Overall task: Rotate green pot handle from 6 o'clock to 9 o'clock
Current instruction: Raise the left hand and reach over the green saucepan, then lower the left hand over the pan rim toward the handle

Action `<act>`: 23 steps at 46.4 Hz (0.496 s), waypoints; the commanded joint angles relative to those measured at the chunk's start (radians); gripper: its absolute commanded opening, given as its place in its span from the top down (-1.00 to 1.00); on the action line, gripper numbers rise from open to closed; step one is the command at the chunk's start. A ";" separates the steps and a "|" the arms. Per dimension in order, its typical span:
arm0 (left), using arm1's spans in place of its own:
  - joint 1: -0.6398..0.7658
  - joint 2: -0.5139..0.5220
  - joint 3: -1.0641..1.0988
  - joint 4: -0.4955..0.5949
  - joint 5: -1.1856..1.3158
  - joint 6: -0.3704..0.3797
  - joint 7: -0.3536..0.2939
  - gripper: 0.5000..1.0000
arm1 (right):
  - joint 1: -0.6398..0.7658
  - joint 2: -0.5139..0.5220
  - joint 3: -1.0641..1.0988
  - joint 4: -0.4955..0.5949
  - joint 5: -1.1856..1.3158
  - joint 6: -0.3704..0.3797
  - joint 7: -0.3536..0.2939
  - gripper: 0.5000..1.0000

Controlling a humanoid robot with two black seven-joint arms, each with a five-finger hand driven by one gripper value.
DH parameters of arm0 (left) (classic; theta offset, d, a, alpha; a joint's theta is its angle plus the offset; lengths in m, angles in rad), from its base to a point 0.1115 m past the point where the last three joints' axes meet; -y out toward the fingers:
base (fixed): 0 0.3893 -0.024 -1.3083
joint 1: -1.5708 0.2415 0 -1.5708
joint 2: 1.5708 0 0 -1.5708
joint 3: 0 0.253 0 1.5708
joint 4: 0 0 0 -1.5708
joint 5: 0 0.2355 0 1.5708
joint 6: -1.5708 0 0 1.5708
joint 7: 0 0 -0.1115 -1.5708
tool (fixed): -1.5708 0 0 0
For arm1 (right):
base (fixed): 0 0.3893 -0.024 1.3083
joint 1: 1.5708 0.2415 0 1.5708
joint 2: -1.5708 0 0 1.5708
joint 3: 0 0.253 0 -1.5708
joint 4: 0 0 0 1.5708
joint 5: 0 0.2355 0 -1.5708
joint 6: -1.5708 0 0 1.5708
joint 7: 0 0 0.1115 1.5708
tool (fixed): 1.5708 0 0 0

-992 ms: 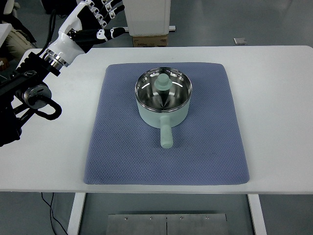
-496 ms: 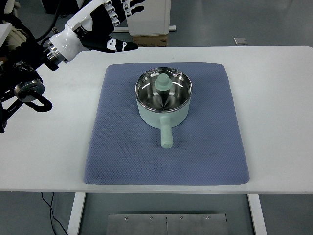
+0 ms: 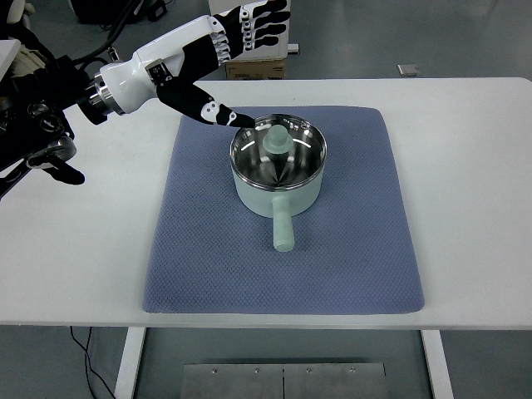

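One green pot (image 3: 278,169) on blue mat (image 3: 283,249), white bench (image 3: 465,166); handle (image 3: 283,229) pointing near. Left hand (image 3: 218,66) far-left of pot, fingers spread, holding nothing.

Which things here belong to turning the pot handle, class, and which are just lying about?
Job: green pot; its handle, pointing toward the camera; left hand, fingers spread, holding nothing; blue mat.

Lying about: cardboard box; white table.
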 commanded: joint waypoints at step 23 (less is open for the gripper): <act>-0.045 -0.023 0.017 -0.050 0.191 -0.052 0.000 -1.00 | 0.000 0.000 0.000 0.000 0.000 0.000 0.000 -1.00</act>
